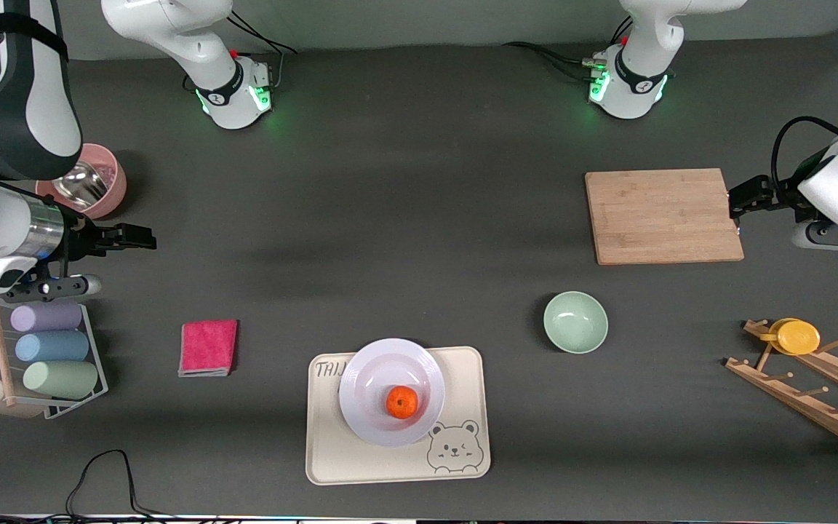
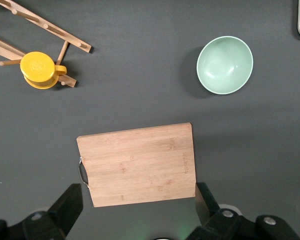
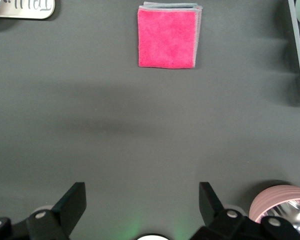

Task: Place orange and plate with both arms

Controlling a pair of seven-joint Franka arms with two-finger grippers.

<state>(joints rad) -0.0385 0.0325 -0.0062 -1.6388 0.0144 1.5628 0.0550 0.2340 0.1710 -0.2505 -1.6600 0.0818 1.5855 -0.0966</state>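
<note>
One orange (image 1: pixel 401 402) sits in the middle of one white plate (image 1: pixel 368 397), plate rests on the cream bear tray (image 1: pixel 463 407) at the table (image 1: pixel 404 218) edge nearest the front camera, overlapping the tray's printed lettering. Nothing sits on top of orange or plate. One folded pink cloth (image 1: pixel 208 347) lies beside the tray toward the right arm's end, apart from it. One pale green bowl (image 1: pixel 575 322) is near the tray toward the left arm's end, slightly farther from the camera, not touching. One bamboo cutting board (image 1: pixel 663 215) lies farther from the camera than the bowl. One wooden peg rack (image 1: pixel 812 389) at the left arm's end carries one yellow cup (image 1: pixel 797 336). At the right arm's end: one wire rack (image 1: pixel 62 364) with four pastel rolls, purple, blue, green, beige, and one pink bowl with metal inside (image 1: pixel 92 180). Left gripper (image 1: pixel 737 207) hangs by the cutting board's handle edge, fingers spread, grasping nothing; left arm waits. Right gripper (image 1: pixel 144 239) hangs over bare table between the pink bowl and the wire rack, fingers spread, empty; well apart from the plate.
</note>
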